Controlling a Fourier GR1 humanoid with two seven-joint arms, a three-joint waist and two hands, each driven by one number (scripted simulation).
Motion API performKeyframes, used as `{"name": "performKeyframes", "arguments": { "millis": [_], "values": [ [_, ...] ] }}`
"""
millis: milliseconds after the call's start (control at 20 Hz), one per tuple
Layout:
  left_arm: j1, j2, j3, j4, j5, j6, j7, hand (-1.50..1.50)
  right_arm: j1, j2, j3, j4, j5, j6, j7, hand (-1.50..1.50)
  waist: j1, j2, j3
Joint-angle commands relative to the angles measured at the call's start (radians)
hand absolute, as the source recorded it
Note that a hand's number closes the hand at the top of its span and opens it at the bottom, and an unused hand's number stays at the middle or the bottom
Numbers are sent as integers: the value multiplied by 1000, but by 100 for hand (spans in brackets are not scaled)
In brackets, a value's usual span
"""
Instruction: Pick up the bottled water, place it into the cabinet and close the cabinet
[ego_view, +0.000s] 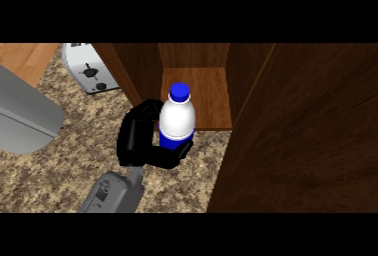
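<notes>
Left hand (144, 137) is curled round the bottle (177, 117), fingers wrapped about its lower body, so the grasp is made and the bottle is up off the counter (59, 170), or so it looks from above. Bottle stands upright, blue cap on top, long axis vertical, right at the cabinet (196, 95) mouth. The shelf lies just beyond the bottle, away from the hand, and that's the relation that counts: the push goes straight forward into the opening. Cabinet door (310, 135) hangs open just right of the bottle, close alongside. Right hand is nowhere in view. Left of the cabinet sits a toaster (90, 67); further left, a grey appliance (26, 120).
</notes>
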Motion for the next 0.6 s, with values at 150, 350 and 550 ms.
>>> {"name": "performKeyframes", "arguments": {
  "millis": [150, 350, 550],
  "values": [
    [-206, 0, 7, 159, 20, 111, -18, 150, 22, -4, -5, -82, 54, 16, 26, -150, -3, 2, 0],
    [-307, 0, 53, 234, -13, 139, 39, 150, -10, 25, 30, -85, 98, 0, 58, -150, -3, 1, -1],
    [-442, 0, 73, 405, 19, 160, -22, 150, -6, 3, 10, -112, 70, -1, 93, -150, -15, 4, -1]
  ]
}}
